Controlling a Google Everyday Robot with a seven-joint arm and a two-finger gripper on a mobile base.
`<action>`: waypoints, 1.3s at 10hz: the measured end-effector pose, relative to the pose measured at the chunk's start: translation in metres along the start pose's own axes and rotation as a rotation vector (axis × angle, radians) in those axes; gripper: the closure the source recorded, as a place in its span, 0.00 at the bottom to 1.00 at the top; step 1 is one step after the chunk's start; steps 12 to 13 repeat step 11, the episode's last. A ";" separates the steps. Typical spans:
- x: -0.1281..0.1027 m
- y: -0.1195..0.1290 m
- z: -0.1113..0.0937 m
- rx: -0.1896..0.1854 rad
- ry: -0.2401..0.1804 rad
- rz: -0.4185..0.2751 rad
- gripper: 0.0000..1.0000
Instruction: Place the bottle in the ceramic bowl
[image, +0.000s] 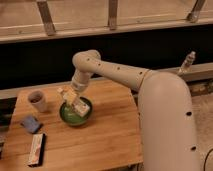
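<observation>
The ceramic bowl (65, 117), green inside with a dark rim, sits on the left half of the wooden table (110, 135). Over its left part hangs the cream-white bottle (78, 106), tilted, its lower end down inside the bowl's rim. My gripper (69, 96) is just above the bowl's far-left edge, opening at the bottle's upper part. The pale arm comes down to it from the right.
A small white cup (38, 100) stands left of the bowl. A blue object (31, 123) and a flat dark-edged box (36, 148) lie near the table's front-left edge. A small clear bottle (187, 62) stands on the ledge at the right. The robot's body fills the right side.
</observation>
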 end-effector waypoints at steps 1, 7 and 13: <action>0.000 0.000 0.000 0.000 0.000 0.000 0.30; 0.000 0.000 0.000 0.000 -0.001 0.001 0.20; 0.000 0.000 0.000 0.000 -0.001 0.001 0.20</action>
